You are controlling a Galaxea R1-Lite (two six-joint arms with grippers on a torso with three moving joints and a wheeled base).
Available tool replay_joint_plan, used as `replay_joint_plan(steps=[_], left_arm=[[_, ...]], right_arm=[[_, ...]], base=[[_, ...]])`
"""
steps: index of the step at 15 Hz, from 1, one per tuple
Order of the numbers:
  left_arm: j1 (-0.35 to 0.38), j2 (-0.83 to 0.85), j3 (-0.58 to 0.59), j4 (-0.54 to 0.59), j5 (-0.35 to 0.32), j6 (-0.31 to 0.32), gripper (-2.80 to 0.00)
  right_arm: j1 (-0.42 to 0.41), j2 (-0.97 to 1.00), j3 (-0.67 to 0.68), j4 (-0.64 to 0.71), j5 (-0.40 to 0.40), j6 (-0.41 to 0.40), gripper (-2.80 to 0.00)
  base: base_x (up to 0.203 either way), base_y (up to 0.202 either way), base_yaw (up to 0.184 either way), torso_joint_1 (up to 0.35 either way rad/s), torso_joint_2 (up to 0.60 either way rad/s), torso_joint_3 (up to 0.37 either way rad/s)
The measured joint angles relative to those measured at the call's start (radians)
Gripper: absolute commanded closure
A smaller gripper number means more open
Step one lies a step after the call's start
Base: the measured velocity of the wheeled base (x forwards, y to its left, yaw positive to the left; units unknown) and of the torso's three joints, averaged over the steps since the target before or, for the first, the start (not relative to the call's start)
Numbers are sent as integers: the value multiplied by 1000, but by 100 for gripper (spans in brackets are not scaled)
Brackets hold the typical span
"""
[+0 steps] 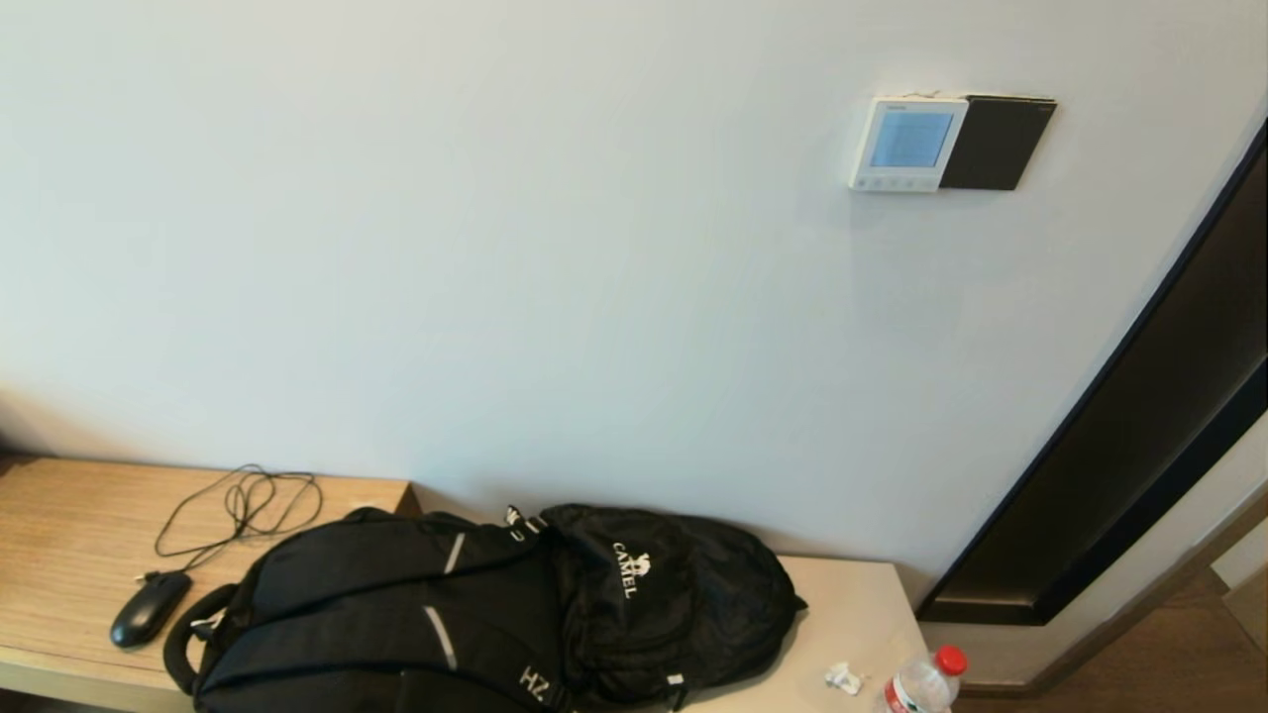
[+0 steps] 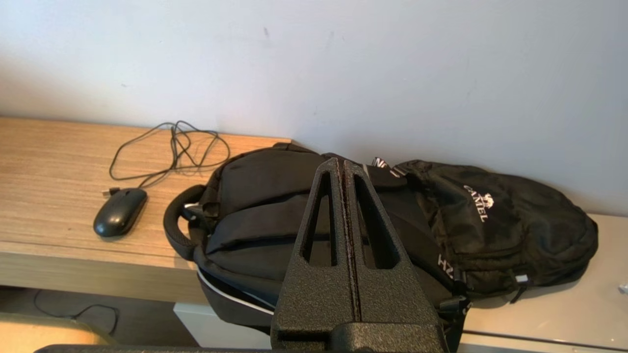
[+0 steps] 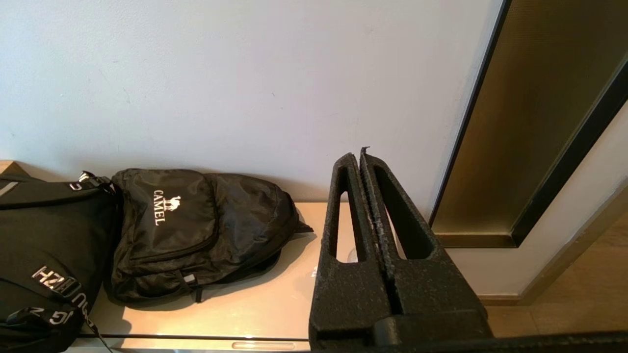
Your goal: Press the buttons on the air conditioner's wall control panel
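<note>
The wall control panel (image 1: 907, 143) is a small white square unit with a pale-blue screen, high on the wall at the right in the head view. Its row of tiny buttons (image 1: 894, 182) runs along its bottom edge. Neither gripper shows in the head view. My left gripper (image 2: 342, 164) is shut and empty, low over the black backpacks. My right gripper (image 3: 358, 156) is shut and empty, low over the pale cabinet top near the dark door frame. The panel shows in neither wrist view.
A plain black square plate (image 1: 997, 143) sits right of the panel. Two black backpacks (image 1: 475, 614), a mouse (image 1: 149, 608) with its cable, a bottle (image 1: 921, 683) and a small white item (image 1: 842, 677) lie on the bench. A dark door frame (image 1: 1139, 475) stands at the right.
</note>
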State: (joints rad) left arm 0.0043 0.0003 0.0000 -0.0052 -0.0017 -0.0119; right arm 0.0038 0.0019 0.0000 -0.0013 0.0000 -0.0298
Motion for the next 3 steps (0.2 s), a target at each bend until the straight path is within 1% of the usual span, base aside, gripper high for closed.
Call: replay_joint_plan(steps=[3], left_arm=[[0,0,0,0,0,0,0]], right_arm=[[-1,0,0,0,0,1,0]], base=[[0,0,0,0,0,0]])
